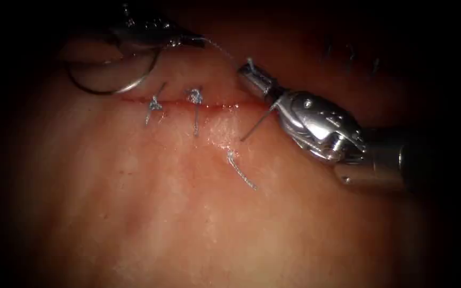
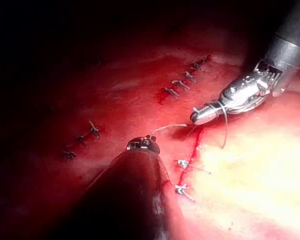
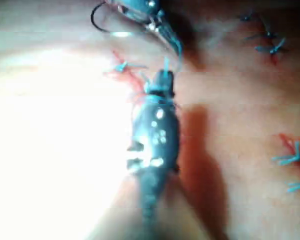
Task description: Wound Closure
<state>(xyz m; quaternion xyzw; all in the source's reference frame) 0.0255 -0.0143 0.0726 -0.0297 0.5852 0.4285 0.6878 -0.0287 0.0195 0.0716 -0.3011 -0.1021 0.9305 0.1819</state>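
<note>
Left tool (image 1: 187, 40) grips the needle (image 1: 114, 80), which curves free above the tissue (image 1: 187, 213), left of the right tool (image 1: 247, 68) clamped on the thread (image 1: 222, 50) above the cut (image 1: 198, 105).

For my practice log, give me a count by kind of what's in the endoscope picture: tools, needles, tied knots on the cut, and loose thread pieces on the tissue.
Needle drivers: 2, the left tool holding the curved needle clear of the tissue, and the right tool holding the thread.
Curved needles: 1.
Knots on the cut: 2, and.
Loose thread pieces: 1.
Total: 6.
</note>
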